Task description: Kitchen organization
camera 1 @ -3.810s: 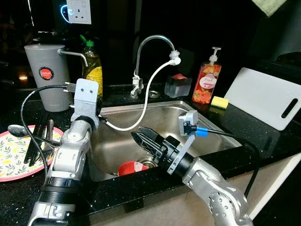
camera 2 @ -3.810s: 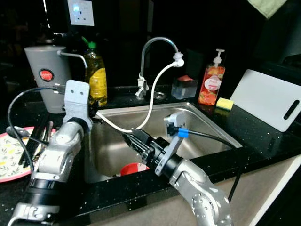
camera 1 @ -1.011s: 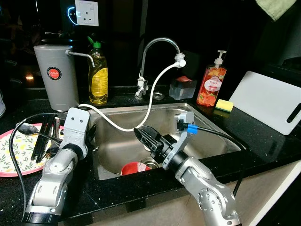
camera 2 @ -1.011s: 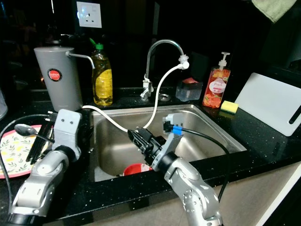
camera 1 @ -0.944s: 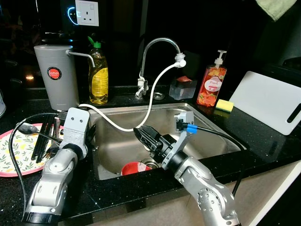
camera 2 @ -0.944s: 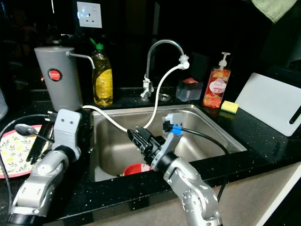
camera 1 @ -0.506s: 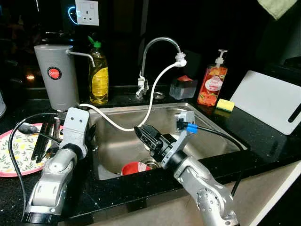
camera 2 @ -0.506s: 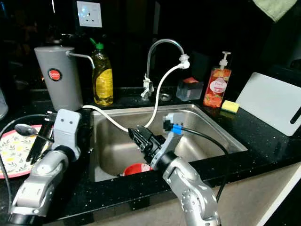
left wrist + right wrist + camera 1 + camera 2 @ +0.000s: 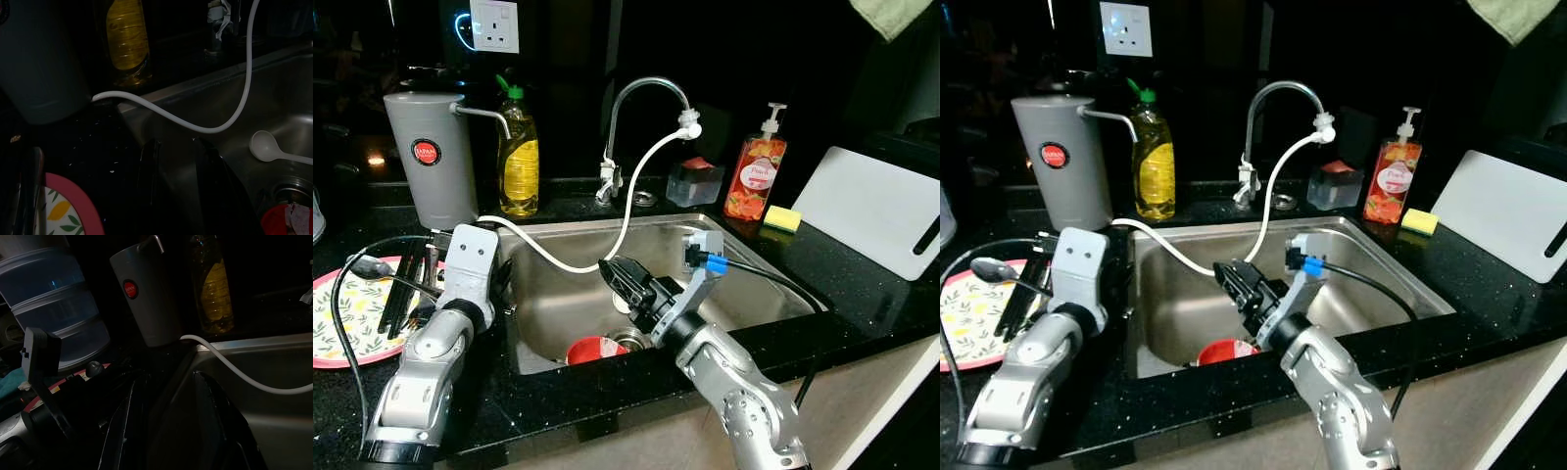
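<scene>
Little of the tidying looks done: a red bowl (image 9: 591, 350) and a white spoon (image 9: 266, 146) lie at the bottom of the sink (image 9: 754, 257), and dark cutlery rests on the flowered plate (image 9: 342, 323) near the tabletop's left edge. The right hand (image 9: 619, 278) hovers over the sink's middle, fingers slightly apart and empty, with the bowl below it toward the front wall (the spoon lies close by, near the drain). The left hand (image 9: 178, 161) sits at the sink's left rim, fingers parted, holding nothing.
</scene>
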`<state>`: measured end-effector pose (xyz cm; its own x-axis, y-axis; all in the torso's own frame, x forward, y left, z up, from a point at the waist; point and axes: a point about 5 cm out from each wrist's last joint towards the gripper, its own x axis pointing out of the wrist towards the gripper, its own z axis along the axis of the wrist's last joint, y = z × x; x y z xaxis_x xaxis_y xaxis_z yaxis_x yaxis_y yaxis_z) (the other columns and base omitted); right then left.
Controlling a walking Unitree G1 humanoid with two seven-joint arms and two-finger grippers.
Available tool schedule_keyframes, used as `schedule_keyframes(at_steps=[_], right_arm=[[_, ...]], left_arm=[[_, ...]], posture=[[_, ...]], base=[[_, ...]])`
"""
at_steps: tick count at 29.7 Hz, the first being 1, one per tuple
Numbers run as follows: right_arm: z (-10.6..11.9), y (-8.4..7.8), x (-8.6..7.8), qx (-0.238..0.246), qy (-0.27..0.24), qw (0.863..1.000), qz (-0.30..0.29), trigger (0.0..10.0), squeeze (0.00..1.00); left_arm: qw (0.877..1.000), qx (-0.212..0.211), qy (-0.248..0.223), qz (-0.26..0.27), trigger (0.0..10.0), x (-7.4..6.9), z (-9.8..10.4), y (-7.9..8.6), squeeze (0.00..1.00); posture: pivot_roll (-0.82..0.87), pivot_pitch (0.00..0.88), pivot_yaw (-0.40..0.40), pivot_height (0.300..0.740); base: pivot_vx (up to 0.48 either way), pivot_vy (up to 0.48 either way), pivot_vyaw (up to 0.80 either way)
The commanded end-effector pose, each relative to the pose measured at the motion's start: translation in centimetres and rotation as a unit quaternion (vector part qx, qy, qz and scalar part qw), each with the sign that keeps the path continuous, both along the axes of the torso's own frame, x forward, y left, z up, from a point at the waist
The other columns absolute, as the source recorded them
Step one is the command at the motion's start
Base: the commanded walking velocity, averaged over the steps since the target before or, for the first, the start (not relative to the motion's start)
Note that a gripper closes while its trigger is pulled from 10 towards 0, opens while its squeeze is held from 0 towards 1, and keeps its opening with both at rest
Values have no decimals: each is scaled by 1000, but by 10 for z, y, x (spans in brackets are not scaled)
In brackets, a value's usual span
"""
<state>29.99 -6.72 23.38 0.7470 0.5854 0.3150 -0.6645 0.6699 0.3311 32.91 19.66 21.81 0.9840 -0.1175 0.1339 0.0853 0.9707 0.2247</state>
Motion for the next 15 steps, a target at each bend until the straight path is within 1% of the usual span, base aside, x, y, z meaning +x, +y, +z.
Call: schedule_keyframes(at_steps=[1,15], right_arm=[[0,-2,2,2,0,1000,-8,10000,0],[-2,-4,2,2,5,1000,-14,10000,0]], left_arm=[[1000,5,-3,1,10000,1,1,0,0],[1000,1,1,-4,10000,3,0,-1,0]], posture=[[-4,0,-92,740],[-11,0,-84,740]], base=[[0,0,0],[0,0,0]])
